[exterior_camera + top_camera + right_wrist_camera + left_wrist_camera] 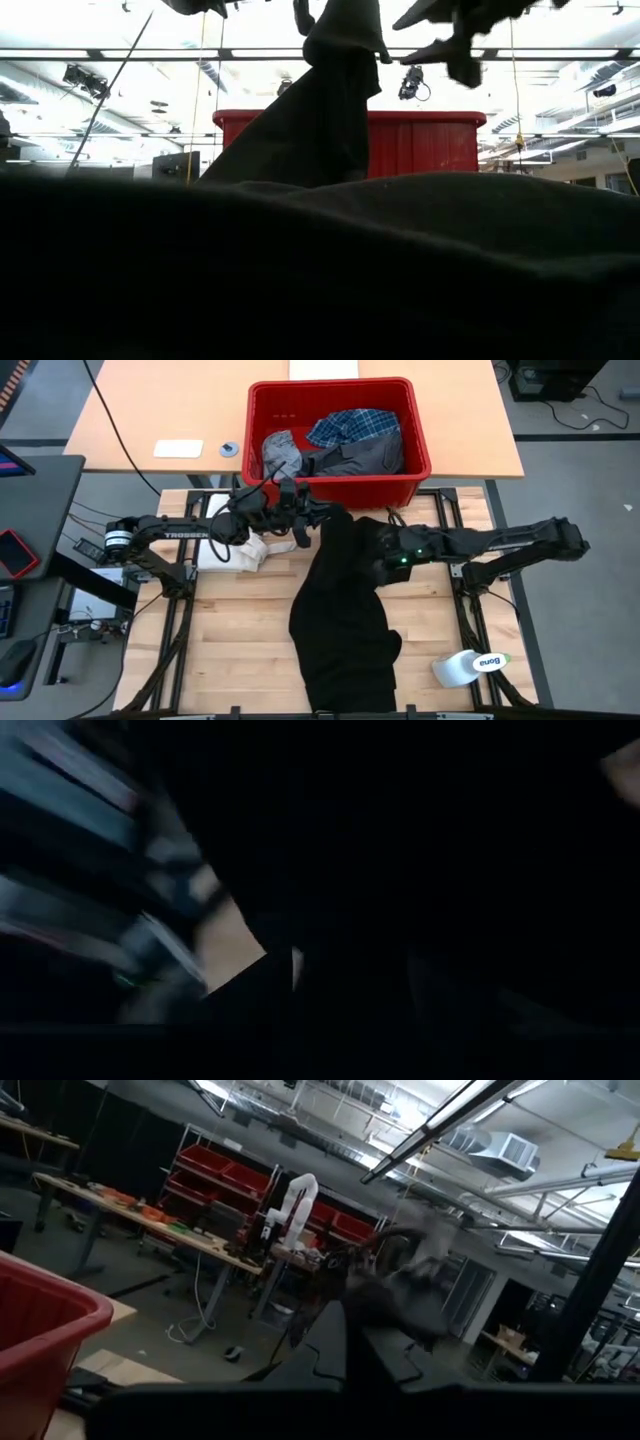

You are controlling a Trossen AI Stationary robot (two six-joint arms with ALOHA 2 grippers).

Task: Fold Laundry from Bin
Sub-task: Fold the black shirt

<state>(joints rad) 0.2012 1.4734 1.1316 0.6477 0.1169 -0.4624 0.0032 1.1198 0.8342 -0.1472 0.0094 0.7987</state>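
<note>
The large black garment (345,610) hangs from its upper end just in front of the red bin (415,475). Its lower part lies spread on the wooden table toward the near edge and fills the front of the low view (320,270). My left gripper (305,525) reaches in from the left and is shut on that upper end. My right gripper (415,35) stands open just right of the hanging cloth, apart from it in the low view. In the bin lie a plaid shirt (355,425) and grey garments (280,452). My left gripper holds the black garment's raised upper end (330,520), coming at it about level from the table's left. The cloth is bunched at the fingers (345,1350); how many layers, I cannot tell. The garment hangs below the hold, and its lower part rests on the table.
A cream-white cloth (235,550) lies under my left arm. A white roll with a green label (470,665) sits near the front right corner. On the far desk left of the bin lie a white pad (178,448) and a small disc (229,448).
</note>
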